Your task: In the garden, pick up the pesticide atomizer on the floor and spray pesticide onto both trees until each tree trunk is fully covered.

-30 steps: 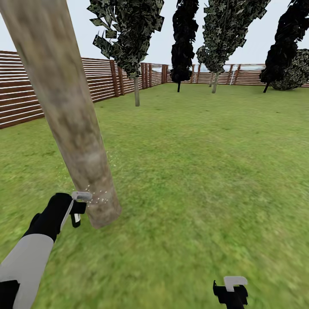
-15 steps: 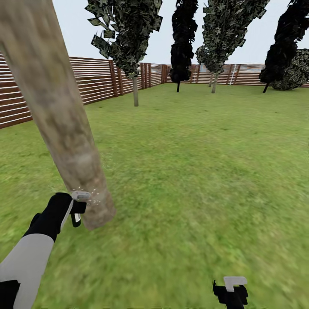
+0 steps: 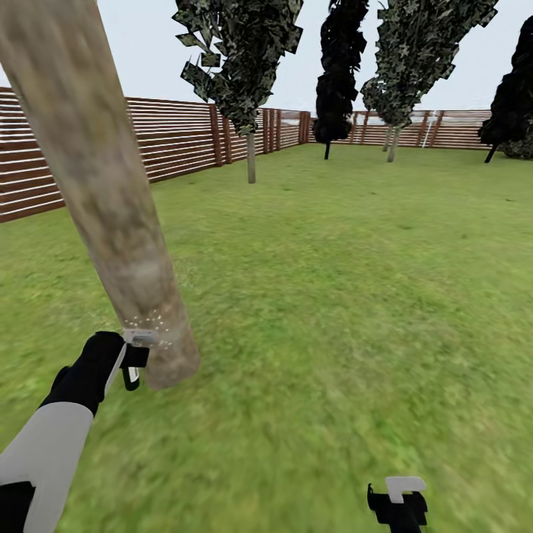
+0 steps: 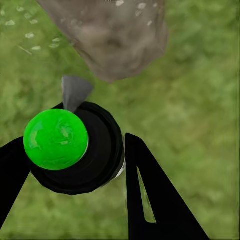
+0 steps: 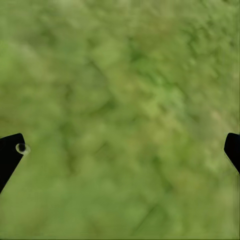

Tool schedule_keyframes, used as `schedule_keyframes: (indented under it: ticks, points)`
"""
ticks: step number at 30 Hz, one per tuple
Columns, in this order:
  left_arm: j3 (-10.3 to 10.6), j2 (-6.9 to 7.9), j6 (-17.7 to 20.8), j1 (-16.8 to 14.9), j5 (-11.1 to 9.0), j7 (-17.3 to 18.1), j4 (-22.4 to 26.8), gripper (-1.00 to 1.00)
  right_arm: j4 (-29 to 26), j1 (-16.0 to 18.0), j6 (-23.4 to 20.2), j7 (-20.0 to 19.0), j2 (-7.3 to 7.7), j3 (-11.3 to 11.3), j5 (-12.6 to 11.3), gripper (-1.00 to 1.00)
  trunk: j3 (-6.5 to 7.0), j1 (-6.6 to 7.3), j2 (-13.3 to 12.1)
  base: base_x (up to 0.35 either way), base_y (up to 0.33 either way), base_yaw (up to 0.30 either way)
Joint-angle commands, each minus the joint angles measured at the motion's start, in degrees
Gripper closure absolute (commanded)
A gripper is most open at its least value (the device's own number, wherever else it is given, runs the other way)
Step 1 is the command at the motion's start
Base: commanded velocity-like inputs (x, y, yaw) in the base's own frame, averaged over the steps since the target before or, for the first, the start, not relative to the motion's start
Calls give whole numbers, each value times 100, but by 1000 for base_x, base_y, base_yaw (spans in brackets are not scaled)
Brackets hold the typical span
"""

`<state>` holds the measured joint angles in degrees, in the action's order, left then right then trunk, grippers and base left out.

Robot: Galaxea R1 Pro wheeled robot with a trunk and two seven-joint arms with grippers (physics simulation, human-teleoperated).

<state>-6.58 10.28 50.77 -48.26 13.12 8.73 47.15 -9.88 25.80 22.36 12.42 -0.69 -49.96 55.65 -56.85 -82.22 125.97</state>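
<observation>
Left wrist view showed no writing: left gripper (image 4: 75,165) clamped the black, green-capped atomizer (image 4: 70,145) beside a white-specked trunk (image 4: 110,35); right gripper (image 5: 120,150) spread.

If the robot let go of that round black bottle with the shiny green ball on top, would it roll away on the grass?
Probably not far: the round black bottle with the green ball top looks stiff and smooth, so it might tip, but the grass would likely stop it. The left gripper clamps both sides.

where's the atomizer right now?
In the left gripper: the left wrist view shows the atomizer, green-capped, between the fingers, its nozzle toward the base of the near tree trunk, at the head view's lower left.
</observation>
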Motion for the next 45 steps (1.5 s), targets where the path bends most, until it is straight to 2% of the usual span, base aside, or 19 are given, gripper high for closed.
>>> schedule_keyframes:
  ticks: [1, 9, 10, 20, 45]
  points:
    - [-16, -6, 21, -2, 61, 59, 6, 100, 3, 4, 14, 22, -2, -40, 60, -100, -5, -1, 2, 86, -250, 47]
    - [-6, -9, 59, -14, 59, 59, 5, 100, -3, 4, 14, 24, -1, -48, 60, -100, -5, -1, 2, 17, -273, 6]
    - [-1, -8, 195, -17, 59, 49, 12, 100, -5, 4, 14, 24, -1, -49, 60, -100, -5, -1, 2, 150, -262, 0]
    - [-9, -9, 214, -17, 59, 41, 14, 100, 3, 4, 14, 24, -1, -44, 60, -100, -5, -1, 2, 195, -230, 17]
    - [-23, 0, 214, -9, 68, 15, 5, 100, 3, 4, 14, 15, -10, -40, 60, -100, -5, -1, 2, 158, -239, 268]
